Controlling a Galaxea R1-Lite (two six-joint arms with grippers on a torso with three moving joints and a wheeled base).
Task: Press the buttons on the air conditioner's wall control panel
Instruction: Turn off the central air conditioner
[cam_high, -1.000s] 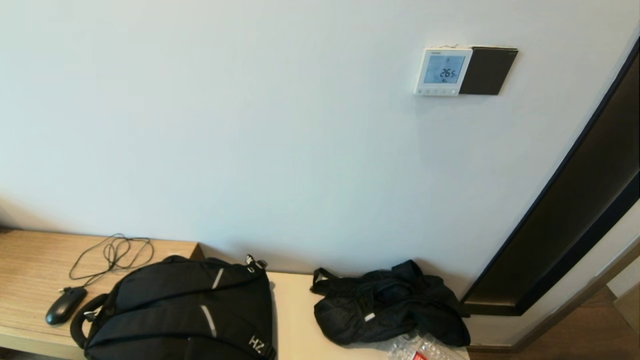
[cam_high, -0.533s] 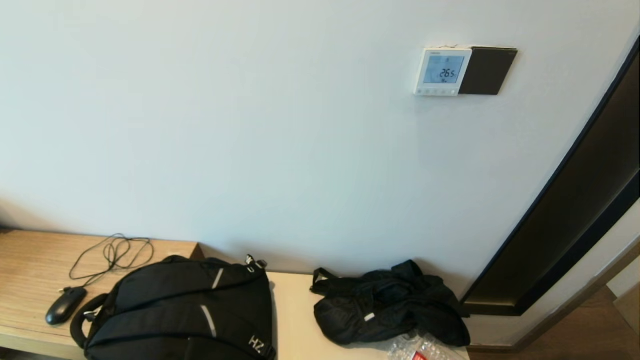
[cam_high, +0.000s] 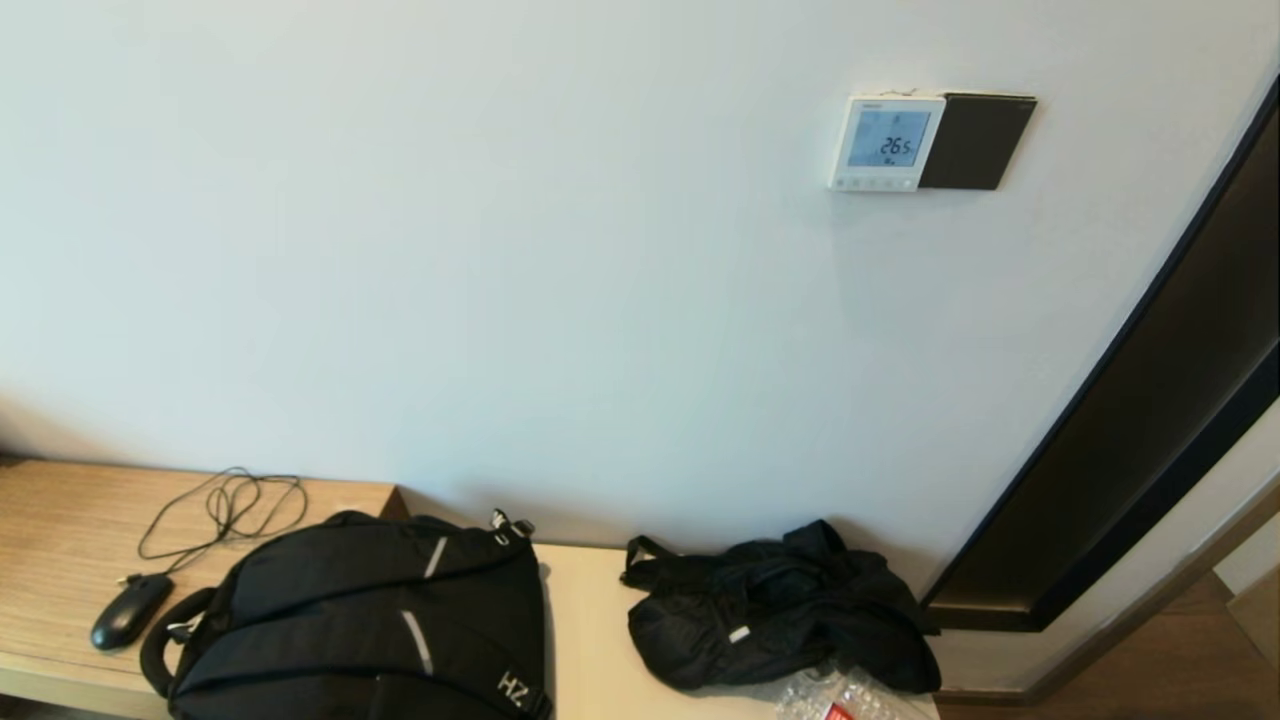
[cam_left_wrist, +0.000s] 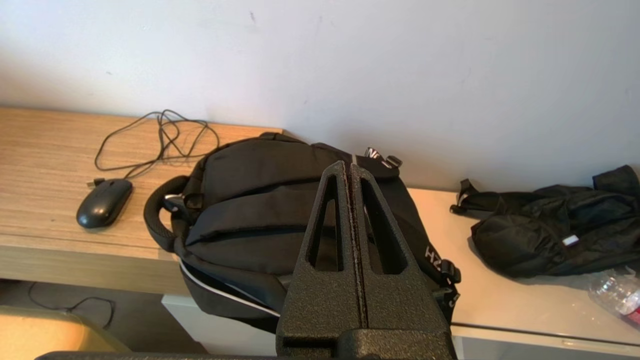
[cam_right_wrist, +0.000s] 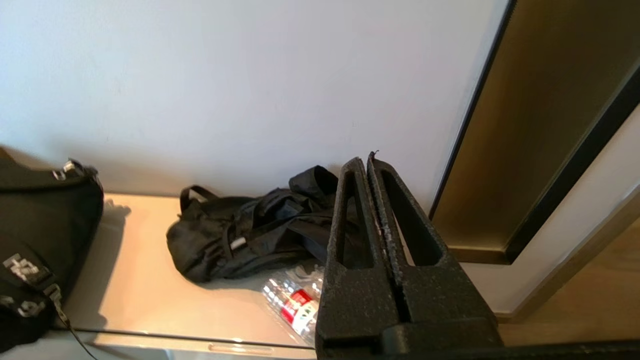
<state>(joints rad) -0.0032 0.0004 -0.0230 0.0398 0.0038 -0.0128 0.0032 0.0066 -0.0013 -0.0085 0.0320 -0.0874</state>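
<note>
I see the control panel high on the wall, well above and apart from both closed jaws. It's rigid, fixed plastic — nothing to grasp. I judge the right gripper, jaws pressed together, should prod the small bottom-edge buttons lightly; the left gripper, likewise closed, hangs over the backpack.

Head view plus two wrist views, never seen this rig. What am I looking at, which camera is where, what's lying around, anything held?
It is a two-armed robot facing a wall. The head view looks forward from its head: the white control panel, reading 26.5, hangs high on the wall beside a dark plate. Neither arm shows there.

The other two pictures come from cameras behind each arm's fingers. The left gripper hangs low over a black backpack, shut and holding nothing. The right gripper is also shut and empty, near a crumpled black bag and a plastic bottle.

A mouse with its cable lies on the wooden desk. No button is being pressed.
</note>
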